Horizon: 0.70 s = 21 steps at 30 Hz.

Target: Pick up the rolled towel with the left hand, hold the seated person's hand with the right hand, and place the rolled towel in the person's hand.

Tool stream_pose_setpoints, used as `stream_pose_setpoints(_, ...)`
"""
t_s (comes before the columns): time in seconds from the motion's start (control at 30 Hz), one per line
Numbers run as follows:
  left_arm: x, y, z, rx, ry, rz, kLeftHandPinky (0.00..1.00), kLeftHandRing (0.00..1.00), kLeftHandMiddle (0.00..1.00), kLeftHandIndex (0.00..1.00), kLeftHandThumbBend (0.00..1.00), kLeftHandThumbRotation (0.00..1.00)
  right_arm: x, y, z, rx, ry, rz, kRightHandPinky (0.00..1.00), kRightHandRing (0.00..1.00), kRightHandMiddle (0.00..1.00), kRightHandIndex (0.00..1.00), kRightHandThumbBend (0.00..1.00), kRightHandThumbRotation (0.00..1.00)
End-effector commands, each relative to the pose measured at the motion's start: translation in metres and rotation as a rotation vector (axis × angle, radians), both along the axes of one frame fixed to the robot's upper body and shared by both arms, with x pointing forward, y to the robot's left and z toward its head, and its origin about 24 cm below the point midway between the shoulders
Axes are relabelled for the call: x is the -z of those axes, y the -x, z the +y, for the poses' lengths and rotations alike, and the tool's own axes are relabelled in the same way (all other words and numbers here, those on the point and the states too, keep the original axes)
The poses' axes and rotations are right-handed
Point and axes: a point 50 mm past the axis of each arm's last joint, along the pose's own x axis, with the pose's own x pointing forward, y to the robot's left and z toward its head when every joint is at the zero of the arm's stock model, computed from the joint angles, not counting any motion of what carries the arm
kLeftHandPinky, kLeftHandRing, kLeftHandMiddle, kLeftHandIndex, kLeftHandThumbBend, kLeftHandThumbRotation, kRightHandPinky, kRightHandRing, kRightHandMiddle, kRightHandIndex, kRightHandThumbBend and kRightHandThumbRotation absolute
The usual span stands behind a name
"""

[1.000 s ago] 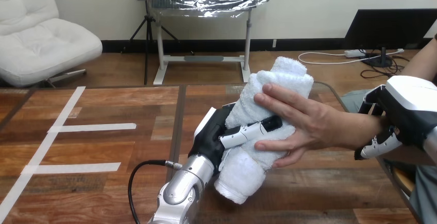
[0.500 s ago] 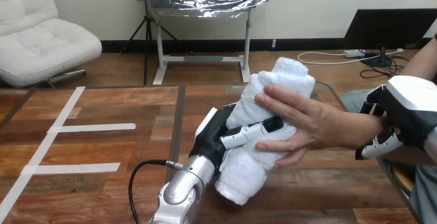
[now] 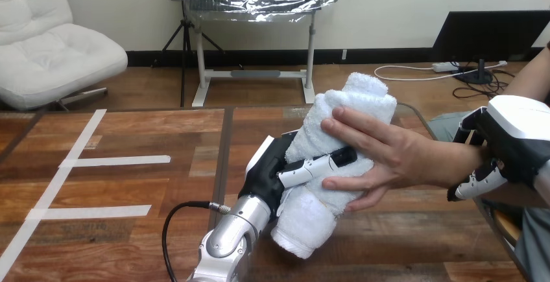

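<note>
A white rolled towel (image 3: 318,133) stands tilted above the table's middle. My left hand (image 3: 275,168) is shut on it from the left, with a finger (image 3: 314,165) wrapped across its front. The person's hand (image 3: 382,159) reaches in from the right and lies on the towel, fingers spread over its upper and lower parts. My right hand (image 3: 502,146) is at the right edge, curled round the person's wrist (image 3: 464,165) from above, its fingers (image 3: 477,181) showing below the wrist.
The wooden table (image 3: 130,191) carries white tape lines (image 3: 78,159) on its left half. A black cable (image 3: 175,220) loops beside my left forearm near the front edge.
</note>
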Motion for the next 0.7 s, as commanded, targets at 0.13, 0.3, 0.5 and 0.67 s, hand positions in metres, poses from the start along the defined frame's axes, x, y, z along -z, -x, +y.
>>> stream_pose_setpoints(0.13, -0.0268, -0.0048, -0.0399, 0.128, 0.027, -0.095, 0.44, 0.44, 0.47, 0.52, 1.0, 0.37, -0.009, -0.0046, 0.0066, -0.026, -0.029, -0.072, 0.36, 0.43, 0.51, 0.54, 0.83, 0.0)
stream_pose_setpoints(0.3, -0.0265, -0.0051, -0.0383, 0.123, 0.02, -0.098, 0.45, 0.46, 0.49, 0.53, 1.0, 0.38, -0.0088, -0.0043, 0.0076, -0.038, 0.015, -0.073, 0.46, 0.55, 0.61, 0.62, 0.85, 0.0)
stream_pose_setpoints(0.5, -0.0259, -0.0055, -0.0362, 0.143, -0.001, -0.101, 0.48, 0.54, 0.6, 0.62, 1.0, 0.42, -0.009, -0.0041, 0.0089, -0.043, 0.038, -0.068, 0.53, 0.62, 0.68, 0.68, 0.85, 0.0)
stream_pose_setpoints(0.67, -0.0256, -0.0054, -0.0337, 0.181, -0.023, -0.112, 0.57, 0.69, 0.75, 0.78, 1.0, 0.48, -0.0096, -0.0034, 0.01, -0.046, 0.038, -0.062, 0.59, 0.69, 0.74, 0.73, 0.85, 0.0)
